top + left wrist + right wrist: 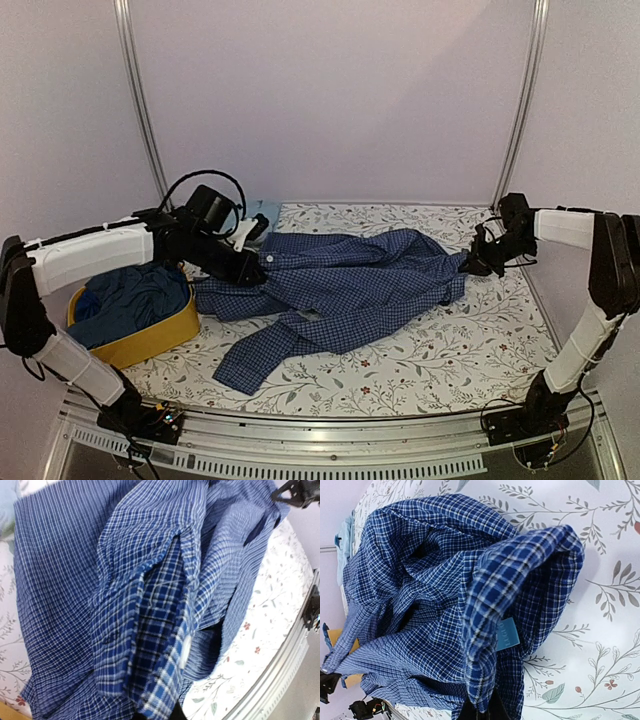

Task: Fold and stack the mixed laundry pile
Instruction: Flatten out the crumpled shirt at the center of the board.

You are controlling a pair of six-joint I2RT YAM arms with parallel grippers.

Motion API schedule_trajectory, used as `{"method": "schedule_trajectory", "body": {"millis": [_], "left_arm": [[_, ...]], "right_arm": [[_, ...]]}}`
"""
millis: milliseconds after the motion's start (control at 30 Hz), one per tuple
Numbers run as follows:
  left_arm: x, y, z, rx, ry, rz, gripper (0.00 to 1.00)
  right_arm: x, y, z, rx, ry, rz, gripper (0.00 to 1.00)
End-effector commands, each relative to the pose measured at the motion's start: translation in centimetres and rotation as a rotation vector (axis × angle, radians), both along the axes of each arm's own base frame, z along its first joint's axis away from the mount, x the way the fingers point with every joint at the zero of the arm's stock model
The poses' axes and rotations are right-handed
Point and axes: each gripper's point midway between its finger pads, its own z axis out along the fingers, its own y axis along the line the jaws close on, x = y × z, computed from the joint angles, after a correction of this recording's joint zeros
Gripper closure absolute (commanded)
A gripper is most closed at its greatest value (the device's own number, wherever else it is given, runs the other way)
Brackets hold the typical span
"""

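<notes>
The navy-and-white checked shirt [340,285] lies stretched across the floral table cover, one sleeve trailing toward the near edge. My left gripper [256,268] is shut on the shirt's left end; in the left wrist view the cloth [150,630] runs right down into the gripper [156,715]. My right gripper [470,262] is shut on the shirt's right end, where a folded checked edge with a teal label [507,634] enters the gripper [482,711]. Darker blue and teal clothes [130,300] fill the basket. A light blue garment [262,213] shows behind the left arm.
The yellow fabric basket [150,345] stands at the near left, close under the left arm. The floral table cover [450,350] reaches a metal rail [330,425] along the near edge. Pale walls with metal uprights [140,100] enclose the back and sides.
</notes>
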Motion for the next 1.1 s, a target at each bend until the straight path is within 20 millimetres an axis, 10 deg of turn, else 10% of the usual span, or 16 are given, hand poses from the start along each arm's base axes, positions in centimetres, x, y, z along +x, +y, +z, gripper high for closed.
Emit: {"method": "schedule_trajectory", "body": {"millis": [0,167,400,567,900,1067], "left_arm": [[0.7,-0.2,4.8,-0.044,-0.093,0.022,1.00],[4.1,-1.5,7.1,-0.002,-0.191,-0.011,0.87],[1.1,-2.9,-0.2,0.037,0.039,-0.154,0.48],[2.2,-2.1,-1.8,0.060,0.003,-0.081,0.12],[10.7,-3.1,-1.8,0.132,-0.136,-0.025,0.04],[9.3,-6.0,-5.2,0.148,-0.063,-0.258,0.04]], "right_arm": [[-3.2,1.2,0.8,0.010,0.008,0.087,1.00],[-8.6,-1.2,-1.9,-0.082,0.100,0.038,1.00],[-8.8,-3.4,-3.1,-0.073,0.123,-0.043,1.00],[-8.4,-3.4,-3.1,-0.070,0.125,-0.044,1.00],[-8.4,-3.2,-3.9,-0.069,0.154,-0.004,1.00],[-8.1,-3.3,-3.6,-0.075,0.145,0.002,1.00]]}}
